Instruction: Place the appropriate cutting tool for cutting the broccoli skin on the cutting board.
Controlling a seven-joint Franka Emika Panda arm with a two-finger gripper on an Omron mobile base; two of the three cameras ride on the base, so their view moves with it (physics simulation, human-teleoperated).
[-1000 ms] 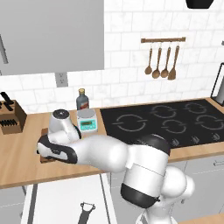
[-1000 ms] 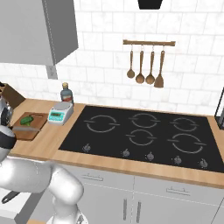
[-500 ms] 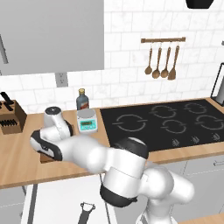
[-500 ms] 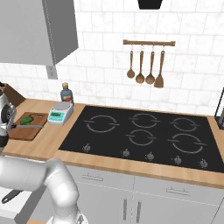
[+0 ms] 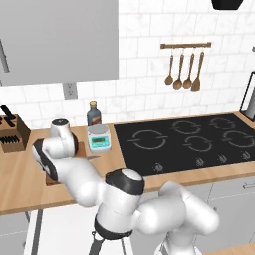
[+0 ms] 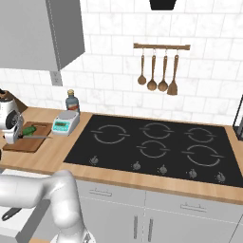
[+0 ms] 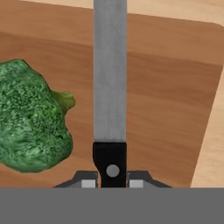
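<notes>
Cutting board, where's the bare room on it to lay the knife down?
On the cutting board, bare wood lies beneath the knife and onward to the far rim. The side holding the broccoli is crowded. The gripper grips the handle.

1. In the hand view we see the knife (image 7: 110, 87) cut off at the top edge, so its tip is out of sight, and most of its black handle is hidden low between the fingertips.
2. The broccoli (image 7: 30, 120) beside the knife runs off the left edge.
3. In the left base view the arm covers most of the board (image 5: 52, 178).
4. We cannot make out the gripper's (image 6: 10, 134) fingers in the right base view.
</notes>
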